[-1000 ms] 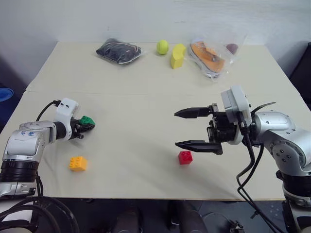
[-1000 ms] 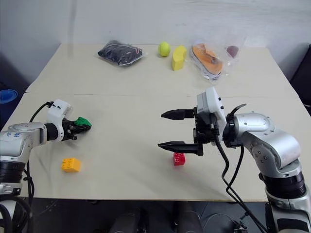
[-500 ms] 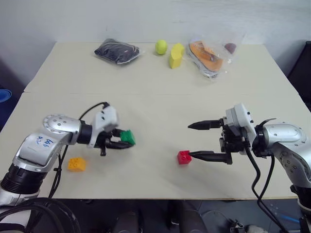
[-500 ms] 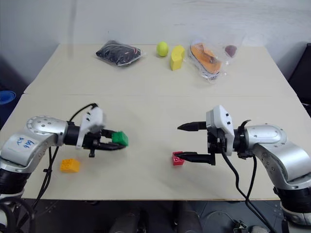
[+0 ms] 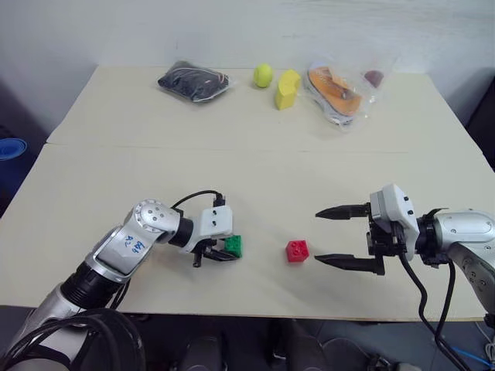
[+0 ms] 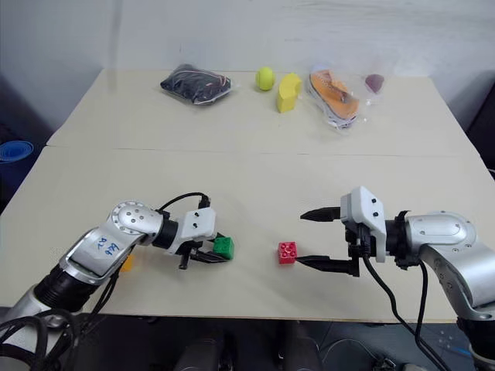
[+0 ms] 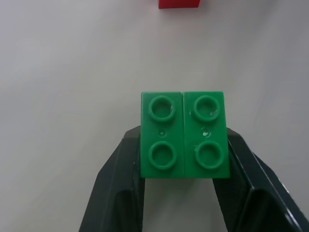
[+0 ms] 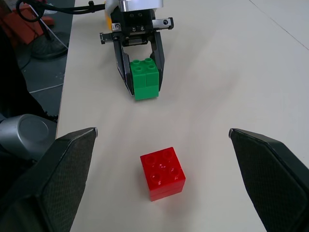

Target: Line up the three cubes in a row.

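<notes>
Left tool [image 5: 229,250] clamped on green cube [image 5: 233,246], bare table [image 5: 255,178] between it and red cube [image 5: 297,250].

Setting: robot test lab.
Evidence: bare beige desk [image 5: 116,116] against plain white wall [image 5: 232,31]; bagged test props [image 5: 192,80] at desk's far edge.

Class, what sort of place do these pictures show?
Probably a robot test room: a plain table with toy bricks, like the green brick and red brick, and bagged odds and ends against a bare wall.
</notes>
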Motion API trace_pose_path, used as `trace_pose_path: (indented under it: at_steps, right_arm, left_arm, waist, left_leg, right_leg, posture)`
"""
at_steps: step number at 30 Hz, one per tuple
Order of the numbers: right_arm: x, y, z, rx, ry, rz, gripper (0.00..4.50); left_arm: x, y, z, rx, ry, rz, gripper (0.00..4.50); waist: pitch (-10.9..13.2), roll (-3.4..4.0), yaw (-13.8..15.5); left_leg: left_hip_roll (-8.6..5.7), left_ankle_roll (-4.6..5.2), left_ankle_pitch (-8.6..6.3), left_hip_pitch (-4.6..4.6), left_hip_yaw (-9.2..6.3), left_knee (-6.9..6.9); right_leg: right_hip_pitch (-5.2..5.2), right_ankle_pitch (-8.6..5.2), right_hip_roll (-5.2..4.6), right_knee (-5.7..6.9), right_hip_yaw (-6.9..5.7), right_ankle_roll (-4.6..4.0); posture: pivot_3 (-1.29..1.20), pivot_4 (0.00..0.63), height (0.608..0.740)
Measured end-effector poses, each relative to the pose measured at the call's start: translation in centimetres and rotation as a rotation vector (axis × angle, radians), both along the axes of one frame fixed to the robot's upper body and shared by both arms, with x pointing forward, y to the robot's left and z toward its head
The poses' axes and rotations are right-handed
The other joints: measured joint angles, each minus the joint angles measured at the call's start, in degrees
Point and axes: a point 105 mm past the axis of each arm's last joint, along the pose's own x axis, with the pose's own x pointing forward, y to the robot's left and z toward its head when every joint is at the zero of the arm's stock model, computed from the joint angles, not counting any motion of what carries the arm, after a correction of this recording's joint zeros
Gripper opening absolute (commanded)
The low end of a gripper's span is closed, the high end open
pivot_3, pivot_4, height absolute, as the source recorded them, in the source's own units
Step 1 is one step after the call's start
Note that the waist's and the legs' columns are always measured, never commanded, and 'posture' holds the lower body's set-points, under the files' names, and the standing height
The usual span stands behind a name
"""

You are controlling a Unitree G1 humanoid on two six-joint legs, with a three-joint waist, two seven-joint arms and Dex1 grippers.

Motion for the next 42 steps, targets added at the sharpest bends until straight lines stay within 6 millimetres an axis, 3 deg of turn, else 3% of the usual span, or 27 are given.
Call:
trace_pose_path:
  at_steps: [8,17,19,27,29,33,35,38,42]
  right_arm:
    - [-0.1,-0.1,-0.1,-0.015,-0.012,0.018,4.50]
    - [-0.2,-0.2,-0.3,-0.025,-0.015,0.022,4.50]
    - [-0.2,-0.2,-0.3,-0.024,-0.015,0.022,4.50]
    - [0.0,0.0,0.0,-0.023,-0.029,0.035,4.50]
    - [0.0,0.2,0.1,-0.023,-0.027,0.047,4.50]
    - [0.5,0.3,0.3,-0.018,-0.018,0.073,4.50]
    - [0.8,0.4,0.5,-0.016,-0.017,0.094,4.50]
    - [1.4,0.8,0.8,-0.007,-0.019,0.134,4.50]
    - [1.8,1.0,0.4,-0.021,0.000,0.175,4.50]
  left_arm:
    - [-1.4,0.7,0.7,0.052,0.001,-0.085,1.50]
    - [-1.1,0.7,-0.5,0.088,0.010,-0.083,1.50]
    - [-1.1,0.7,-0.4,0.091,0.007,-0.082,2.24]
    - [-1.6,1.9,-0.1,0.084,0.033,-0.039,4.48]
    - [-1.6,3.4,1.0,0.064,0.054,0.026,4.48]
    - [-2.0,8.0,5.8,-0.017,0.064,0.178,4.48]
    - [-3.2,10.4,7.7,-0.036,0.059,0.243,4.48]
    - [-6.4,14.8,7.3,-0.002,0.135,0.347,4.48]
    - [-9.1,17.6,7.0,0.053,0.143,0.397,4.48]
  waist:
    - [0.00,0.00,0.03]
    - [0.00,0.00,0.07]
    - [0.00,0.00,0.07]
    - [0.00,0.00,-0.12]
    - [0.00,0.00,-0.26]
    - [0.00,0.00,-0.69]
    - [0.00,0.00,-1.22]
    - [0.03,0.08,-2.23]
    - [0.04,0.06,-1.46]
  left_leg:
    - [-0.01,0.01,0.01,0.00,-0.01,0.01]
    - [-0.03,0.04,0.02,0.00,-0.01,0.02]
    - [-0.03,0.04,0.02,0.00,-0.02,0.01]
    - [0.02,0.02,0.02,0.01,-0.03,0.01]
    - [0.06,0.01,0.03,0.01,-0.04,0.01]
    - [0.06,0.01,0.03,0.01,-0.07,-0.01]
    - [0.06,0.01,0.03,0.01,-0.07,-0.05]
    - [0.08,-0.03,0.00,0.04,-0.02,-0.09]
    - [0.05,-0.06,0.00,0.01,-0.09,-0.02]
  right_leg:
    - [0.01,0.00,-0.01,-0.01,-0.01,0.00]
    - [0.02,0.01,0.03,0.00,-0.01,0.01]
    - [0.02,0.01,0.02,0.00,-0.01,0.01]
    - [0.02,0.01,0.00,0.01,-0.01,0.01]
    - [0.02,0.00,0.01,0.02,-0.01,0.01]
    - [0.01,0.00,-0.02,-0.01,-0.03,0.00]
    - [0.02,0.00,-0.04,-0.01,-0.04,0.00]
    - [0.00,-0.02,-0.01,-0.01,-0.04,-0.03]
    - [0.01,-0.04,-0.05,-0.05,-0.10,-0.06]
  posture:
    - [0.00,0.150,0.740]
    - [0.00,0.150,0.740]
    - [0.00,0.150,0.740]
    - [0.00,0.150,0.740]
    - [0.00,0.150,0.740]
    - [0.00,0.150,0.740]
    - [0.00,0.150,0.740]
    - [0.00,0.150,0.740]
    - [0.00,0.150,0.740]
